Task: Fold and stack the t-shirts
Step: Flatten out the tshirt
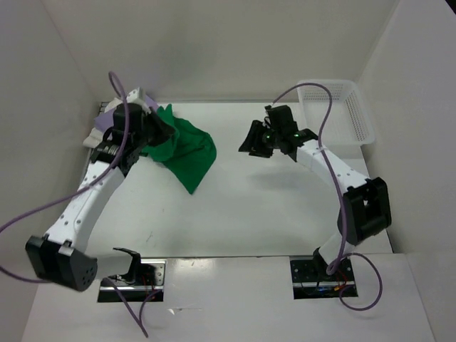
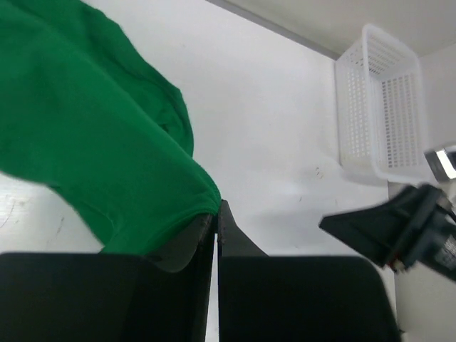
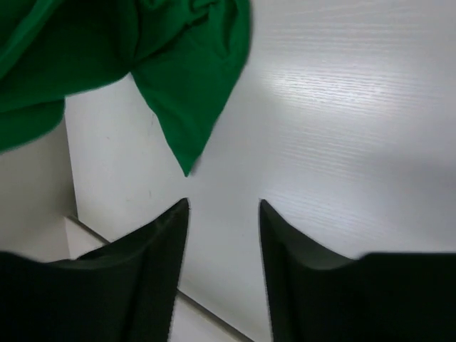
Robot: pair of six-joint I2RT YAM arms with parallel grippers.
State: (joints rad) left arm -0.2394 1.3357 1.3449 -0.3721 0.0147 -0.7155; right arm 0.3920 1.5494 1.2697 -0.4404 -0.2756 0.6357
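Note:
The green t-shirt [image 1: 184, 148] hangs bunched at the back left of the table, its lower corner pointing toward the middle. My left gripper [image 1: 158, 132] is shut on its edge; in the left wrist view the cloth [image 2: 85, 135] drapes over the left finger down to the closed tips [image 2: 216, 211]. A pale lilac t-shirt [image 1: 140, 95] and a strip of white cloth [image 1: 94, 135] show behind the left arm, mostly hidden by it. My right gripper [image 1: 251, 142] hovers to the right of the green shirt, open and empty [image 3: 223, 206], with the shirt's corner [image 3: 187, 160] just beyond its tips.
A white lattice basket [image 1: 335, 110] stands at the back right corner and also appears in the left wrist view [image 2: 381, 107]. White walls close the table at the back and on both sides. The right arm's gripper [image 2: 385, 228] shows in the left wrist view.

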